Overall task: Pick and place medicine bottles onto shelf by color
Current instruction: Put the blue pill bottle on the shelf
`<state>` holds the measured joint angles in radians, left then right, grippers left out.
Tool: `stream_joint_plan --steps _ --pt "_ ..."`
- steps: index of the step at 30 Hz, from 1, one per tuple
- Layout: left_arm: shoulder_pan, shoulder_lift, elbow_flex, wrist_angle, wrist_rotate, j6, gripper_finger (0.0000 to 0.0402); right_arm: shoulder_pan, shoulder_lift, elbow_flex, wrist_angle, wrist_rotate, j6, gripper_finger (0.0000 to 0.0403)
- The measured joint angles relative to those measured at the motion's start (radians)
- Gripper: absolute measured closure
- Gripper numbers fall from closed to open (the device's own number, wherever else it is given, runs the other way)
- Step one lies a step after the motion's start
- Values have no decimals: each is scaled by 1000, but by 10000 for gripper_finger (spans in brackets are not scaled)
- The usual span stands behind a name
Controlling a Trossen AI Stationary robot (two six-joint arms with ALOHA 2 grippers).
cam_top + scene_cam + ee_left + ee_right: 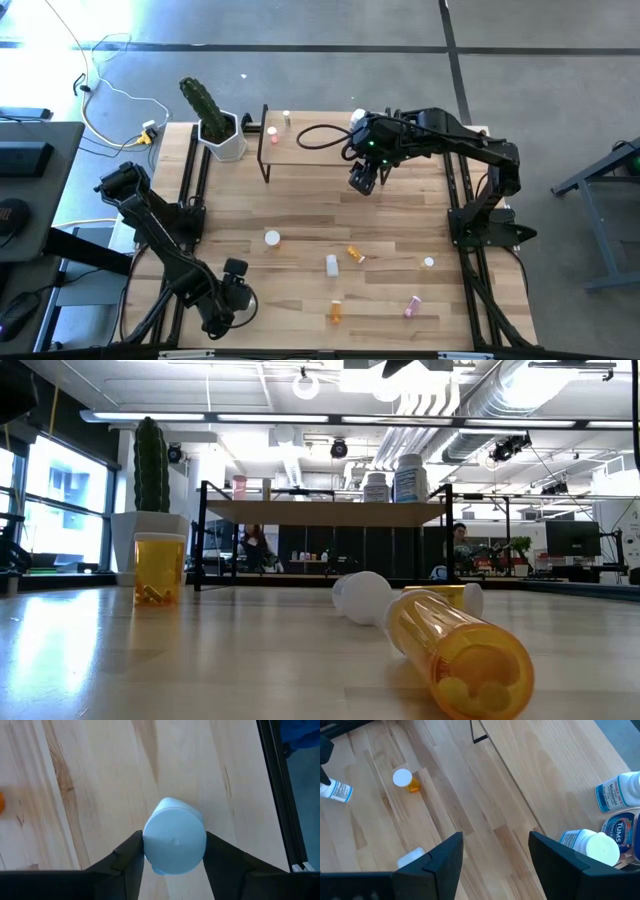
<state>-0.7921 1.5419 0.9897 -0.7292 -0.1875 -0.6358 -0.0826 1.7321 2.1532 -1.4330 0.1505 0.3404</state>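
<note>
The left gripper (173, 865), at the lower left of the high view, was clamped on a white bottle (174, 842) over the tabletop (100, 780). The right gripper (495, 852) hung with fingers apart over the shelf (320, 152) at upper centre, where white bottles (592, 845) stood. Other medicine bottles (334, 311) lay scattered across the lower centre.

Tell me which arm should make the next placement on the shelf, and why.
Left, probably. The left gripper is already shut on a white-capped bottle at the table's near-left corner. The right gripper hangs open and empty beside the shelf.
</note>
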Motion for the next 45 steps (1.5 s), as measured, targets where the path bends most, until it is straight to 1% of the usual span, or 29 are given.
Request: stream_joint_plan --steps 4,8,13,18,23,27,32,38,45 --pt "11 0 0 0 1 -24 233 0 0 0 0 0 0 187" --pt "38 -28 0 -6 2 -43 233 0 0 0 0 0 0 187" --pt "108 -84 13 -22 3 -39 232 0 0 0 0 0 -5 187" --pt "204 -156 37 -70 0 18 232 -2 0 0 0 2 -1 187" --pt "320 -240 54 -98 -3 91 232 -2 0 0 0 6 0 187" --pt "429 -306 71 -105 -3 155 232 -2 0 0 -4 5 0 187" --pt "578 -359 113 -129 -5 255 232 -3 0 0 -10 10 -3 187" --pt "766 -382 168 -150 -11 363 232 -8 0 0 -7 86 -8 187" --pt "967 -382 246 -177 -11 451 232 -51 0 0 -8 90 -63 187"
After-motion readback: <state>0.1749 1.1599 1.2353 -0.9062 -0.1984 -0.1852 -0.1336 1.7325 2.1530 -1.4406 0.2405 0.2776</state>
